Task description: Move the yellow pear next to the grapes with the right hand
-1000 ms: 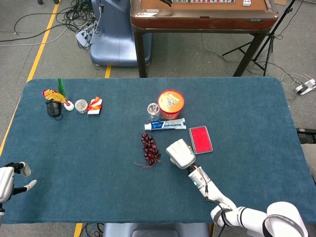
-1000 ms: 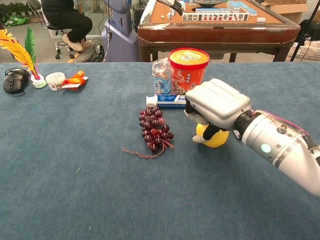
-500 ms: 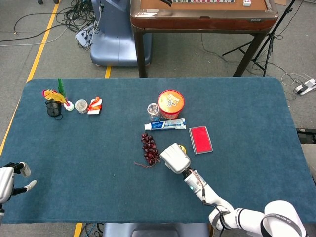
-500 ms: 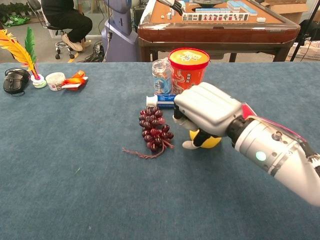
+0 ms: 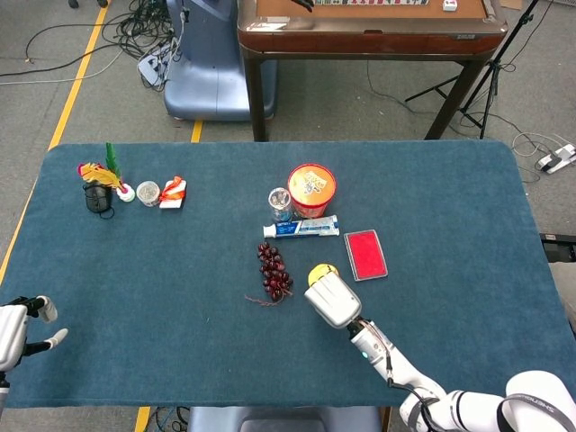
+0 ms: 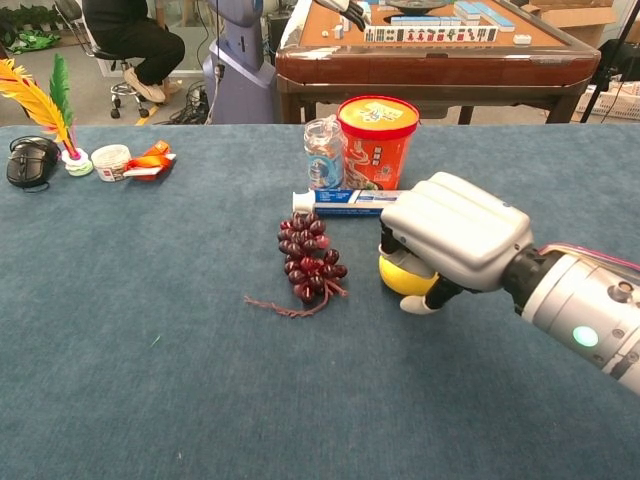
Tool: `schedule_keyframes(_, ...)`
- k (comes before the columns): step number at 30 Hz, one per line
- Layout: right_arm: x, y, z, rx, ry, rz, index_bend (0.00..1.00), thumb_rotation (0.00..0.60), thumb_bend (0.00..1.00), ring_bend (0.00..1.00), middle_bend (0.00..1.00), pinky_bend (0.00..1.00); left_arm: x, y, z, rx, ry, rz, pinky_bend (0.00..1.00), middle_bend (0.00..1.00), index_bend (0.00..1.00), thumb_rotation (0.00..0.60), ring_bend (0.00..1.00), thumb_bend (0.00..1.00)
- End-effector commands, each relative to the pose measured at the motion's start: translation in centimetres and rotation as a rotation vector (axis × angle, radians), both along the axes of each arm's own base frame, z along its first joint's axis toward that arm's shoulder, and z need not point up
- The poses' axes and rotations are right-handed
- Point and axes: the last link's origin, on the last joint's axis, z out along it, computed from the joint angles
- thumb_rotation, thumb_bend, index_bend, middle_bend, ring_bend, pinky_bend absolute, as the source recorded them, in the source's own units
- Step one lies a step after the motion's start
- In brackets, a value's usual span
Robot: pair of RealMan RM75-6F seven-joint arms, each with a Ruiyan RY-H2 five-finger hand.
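The yellow pear (image 6: 398, 275) (image 5: 321, 272) rests on the blue table just right of the dark grapes (image 6: 309, 258) (image 5: 274, 271), a small gap between them. My right hand (image 6: 455, 238) (image 5: 330, 300) hovers over the pear's near right side. Its fingers (image 6: 392, 243) arch loosely above the fruit and the thumb tip lies on the cloth beside it, so most of the pear shows past the hand. My left hand (image 5: 18, 329) lies at the table's near left edge with its fingers apart and nothing in it.
Behind the grapes lie a toothpaste tube (image 6: 340, 201), a small jar (image 6: 323, 152) and an orange tub (image 6: 377, 140). A red card (image 5: 364, 253) sits right of the pear. A feather toy, mouse and small items (image 6: 120, 161) occupy the far left corner.
The right hand moved left over the pear toward the grapes, then drew back to the right and nearer me. The pear stays beside the grapes and shows more.
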Motion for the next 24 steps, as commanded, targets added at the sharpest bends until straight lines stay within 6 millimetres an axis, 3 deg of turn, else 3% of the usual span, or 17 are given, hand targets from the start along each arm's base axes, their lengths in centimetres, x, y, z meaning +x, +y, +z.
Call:
schedule_keyframes(1, -0.5, -0.5, 0.1, -0.011, 0.007, -0.021, 1.00, 0.600, 0.00, 1.00, 1.00, 1.00, 0.0, 0.0, -0.1, -0.002, 0.002, 0.001, 0.61, 0.58, 0.62, 0.600, 0.51, 0.12)
schedule_keyframes(12, -1.1, -2.3, -0.5, -0.027, 0.017, -0.061, 1.00, 0.600, 0.00, 1.00, 1.00, 1.00, -0.1, 0.0, 0.1, 0.001, -0.003, 0.006, 0.61, 0.58, 0.62, 0.600, 0.51, 0.12)
schedule_keyframes(24, 0.4, -3.9, -1.7, -0.043, 0.016, -0.021, 1.00, 0.600, 0.00, 1.00, 1.00, 1.00, -0.2, 0.0, 0.3, 0.007, -0.012, 0.010, 0.61, 0.58, 0.62, 0.600, 0.51, 0.12)
